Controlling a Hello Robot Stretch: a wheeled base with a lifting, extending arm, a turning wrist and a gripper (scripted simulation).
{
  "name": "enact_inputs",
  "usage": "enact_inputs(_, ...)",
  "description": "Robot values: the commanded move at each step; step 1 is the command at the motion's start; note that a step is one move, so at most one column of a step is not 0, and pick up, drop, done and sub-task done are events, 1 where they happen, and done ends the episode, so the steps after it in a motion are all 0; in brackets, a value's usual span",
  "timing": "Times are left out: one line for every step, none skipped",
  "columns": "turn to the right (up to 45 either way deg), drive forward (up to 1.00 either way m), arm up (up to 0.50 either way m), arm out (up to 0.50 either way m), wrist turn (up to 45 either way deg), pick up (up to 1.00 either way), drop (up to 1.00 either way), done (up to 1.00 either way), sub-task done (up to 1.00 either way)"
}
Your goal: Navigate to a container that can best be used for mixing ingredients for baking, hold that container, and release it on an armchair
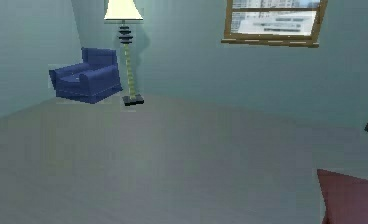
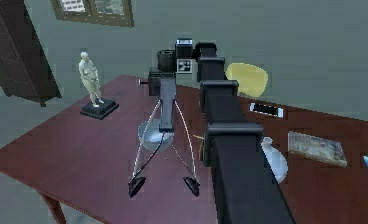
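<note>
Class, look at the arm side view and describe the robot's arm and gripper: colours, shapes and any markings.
The arm is a dark square bar of stepped, boxy segments, narrower toward its far end. There sit two small white squares with black marks. The gripper has a dark blocky body and two thin, pale, bowed fingers ending in small dark pads.

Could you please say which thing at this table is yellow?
The rounded yellow thing right of the arm, at the table's far edge; the statue is pale, the dish grey.
</note>
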Motion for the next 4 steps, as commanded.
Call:
enact_inputs(0.0, 0.0, 0.0, 0.0, 45.0, 0.0, 0.0, 0.0, 0.0)
enact_inputs(0.0, 0.0, 0.0, 0.0, 45.0, 0.0, 0.0, 0.0, 0.0)
enact_inputs(0.0, 0.0, 0.0, 0.0, 45.0, 0.0, 0.0, 0.0, 0.0)
enact_inputs(0.0, 0.0, 0.0, 0.0, 18.0, 0.0, 0.0, 0.0, 0.0)
